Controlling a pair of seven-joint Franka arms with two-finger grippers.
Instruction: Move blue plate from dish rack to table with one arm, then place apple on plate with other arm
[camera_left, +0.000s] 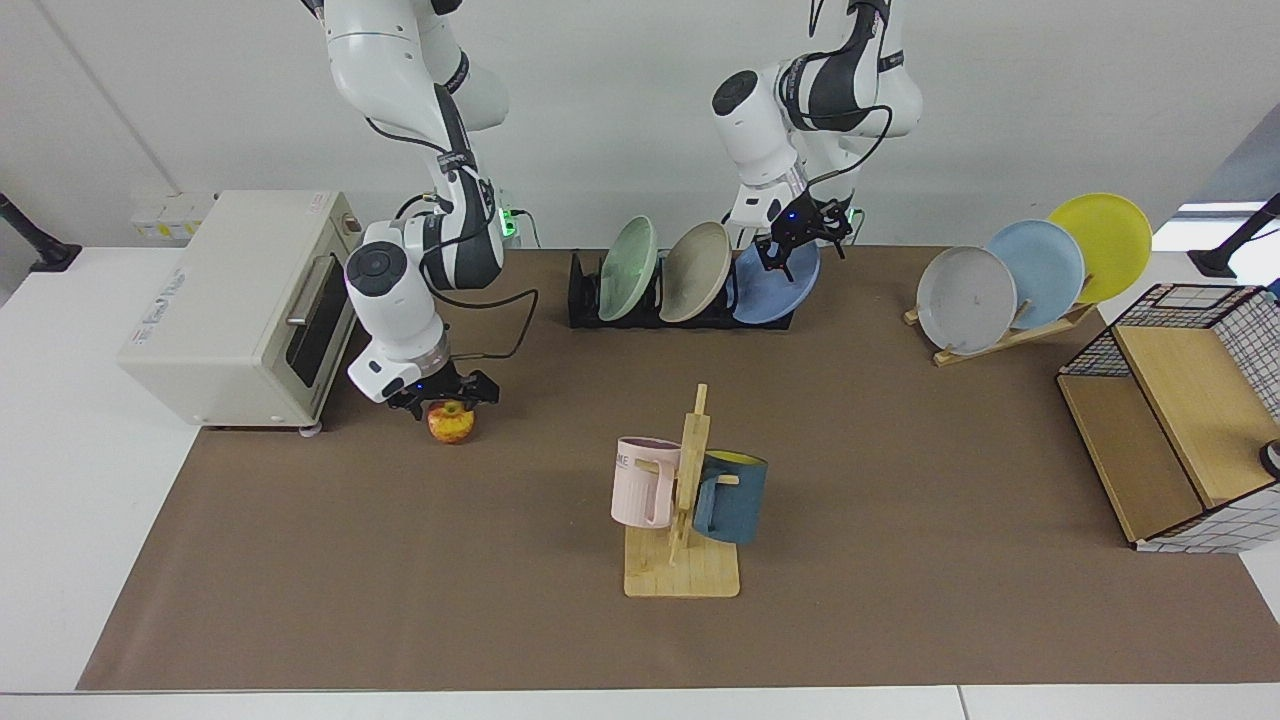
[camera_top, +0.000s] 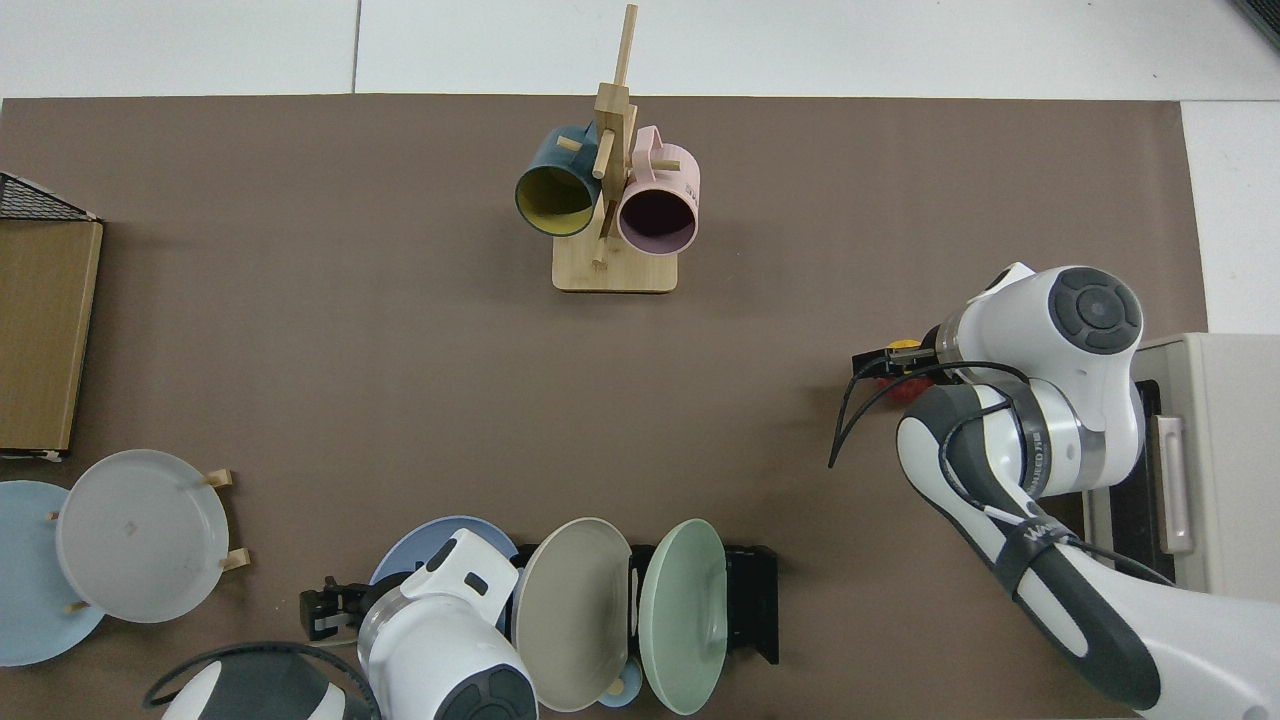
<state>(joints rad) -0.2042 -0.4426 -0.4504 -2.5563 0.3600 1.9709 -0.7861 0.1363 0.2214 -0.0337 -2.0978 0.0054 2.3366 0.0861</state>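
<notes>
The blue plate (camera_left: 775, 288) leans in the end slot of the black dish rack (camera_left: 583, 300), beside a beige and a green plate. My left gripper (camera_left: 793, 255) is at the plate's top rim, fingers open on either side of it. From above, the blue plate (camera_top: 412, 545) shows partly under that arm, by the dish rack (camera_top: 755, 600). The apple (camera_left: 451, 424) sits on the brown mat of the table (camera_left: 900, 480). My right gripper (camera_left: 447, 400) hangs just over the apple, open, a finger on each side. In the top view the right gripper (camera_top: 880, 365) hides most of the apple (camera_top: 906, 392).
A wooden mug tree (camera_left: 685, 510) with a pink and a dark blue mug stands mid-mat. A wooden stand (camera_left: 1010, 330) holds grey, pale blue and yellow plates. A toaster oven (camera_left: 235, 310) sits beside the apple. A wire and wood basket (camera_left: 1175, 430) is at the far side.
</notes>
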